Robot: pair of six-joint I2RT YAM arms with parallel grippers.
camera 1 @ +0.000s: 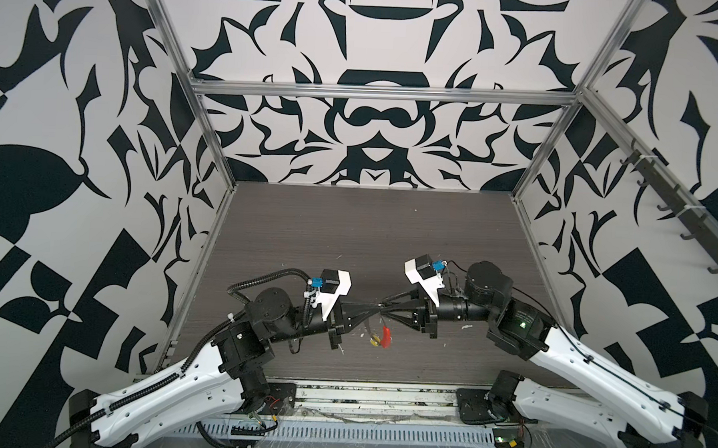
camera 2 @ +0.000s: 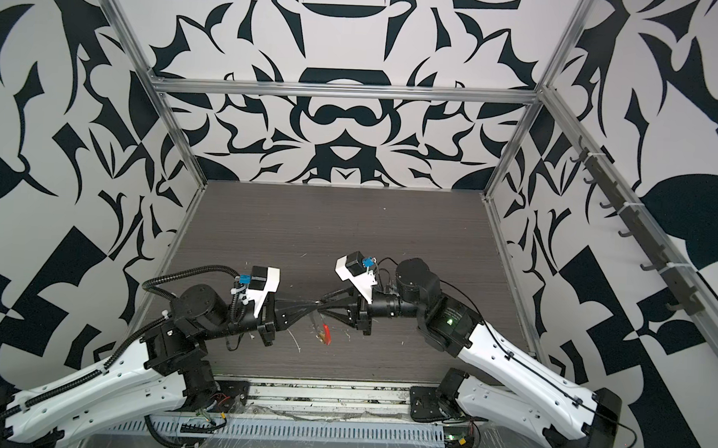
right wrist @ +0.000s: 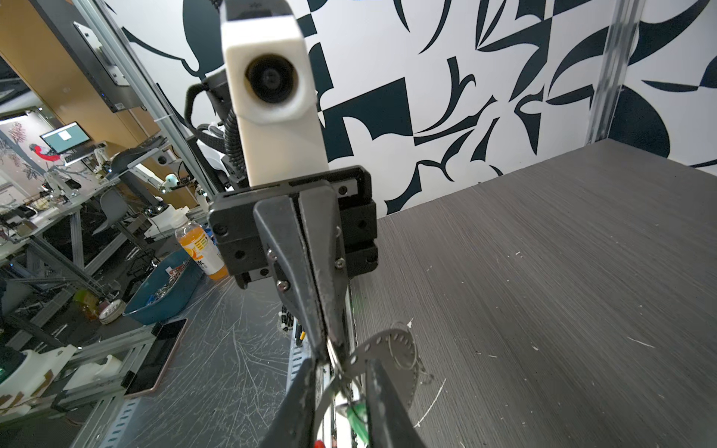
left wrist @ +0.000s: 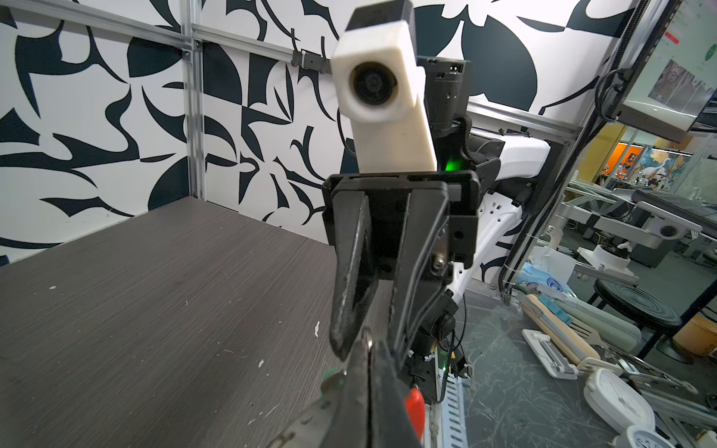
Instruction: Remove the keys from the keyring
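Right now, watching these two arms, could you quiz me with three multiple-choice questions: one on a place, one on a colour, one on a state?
1. Where is the keyring?
A) flat at the table's back
B) on a wall hook
C) where the left tool and right tool meet

2. What colour is its sleeve?
A) red
B) blue
C) white

3. How is the left tool?
A) wide open
B) shut
C) out of view

Answers:
1 C: it dangles from the meeting tool tips in both top views.
2 A: the sleeve shows bright red below the tips.
3 B: its fingers press together in the right wrist view.
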